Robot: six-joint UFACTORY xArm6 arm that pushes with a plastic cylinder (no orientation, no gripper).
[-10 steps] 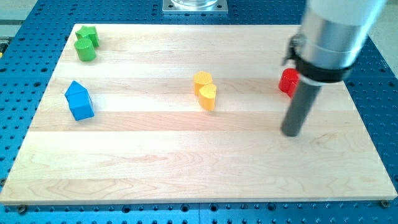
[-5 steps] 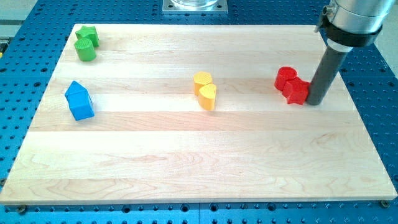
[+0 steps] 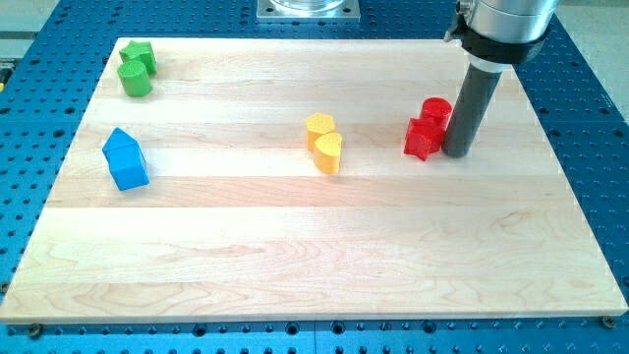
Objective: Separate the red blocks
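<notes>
on wooden board point(image 3: 295, 256), well in from blue pegboard point(image 3: 590, 118), my tip point(image 3: 455, 153) touches red blocks point(image 3: 425, 130).

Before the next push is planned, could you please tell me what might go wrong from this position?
1. My tip sits at the view's right of both red blocks, the red cylinder and the red star-like block, which touch. Pushing leftward may move them as a pair, not separate them.
2. A long leftward push could drive them towards the yellow blocks.

Red blocks point(image 3: 425, 128), dark rod point(image 3: 466, 108)
</notes>
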